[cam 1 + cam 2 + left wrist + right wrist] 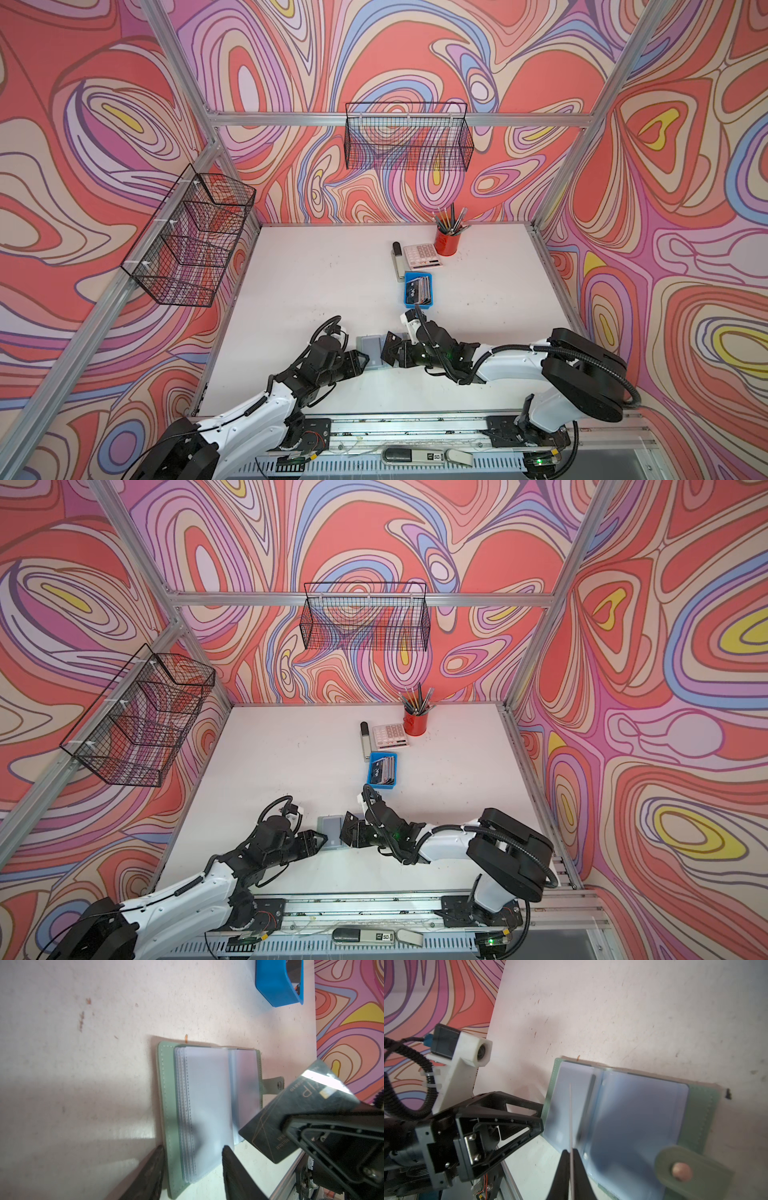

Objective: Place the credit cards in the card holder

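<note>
The right gripper (572, 1152) is clamped tight on the dark card (291, 1105), which bears pale "VIP" lettering. In the right wrist view that card shows edge-on, a thin line between the 2 closed fingers. It hangs tilted over the card holder (166, 1105), with 1 corner above the clear sleeve on the holder's snap-tab side; whether that corner touches the plastic I cannot tell.

The left gripper (193, 1147) stands about half open at the holder's edge nearest its own arm. 1 finger (154, 1167) sits just outside the holder's green cover, and the other (232, 1167) rests against the stack of clear sleeves near the spine. Whether the 2 squeeze the holder I cannot tell.

The holder lies open and flat on the white table (311, 270), sleeves up, between the 2 grippers in both top views. Its snap tab (274, 1084) sticks out on the right gripper's side.

Beyond the holder, toward the back wall and apart from it, the blue tray (417, 304) holds the other credit cards (420, 286), leaning in a row. Farther from the holder the same way lies the white calculator (422, 254), with the red cup of pencils (446, 241) just beside it
</note>
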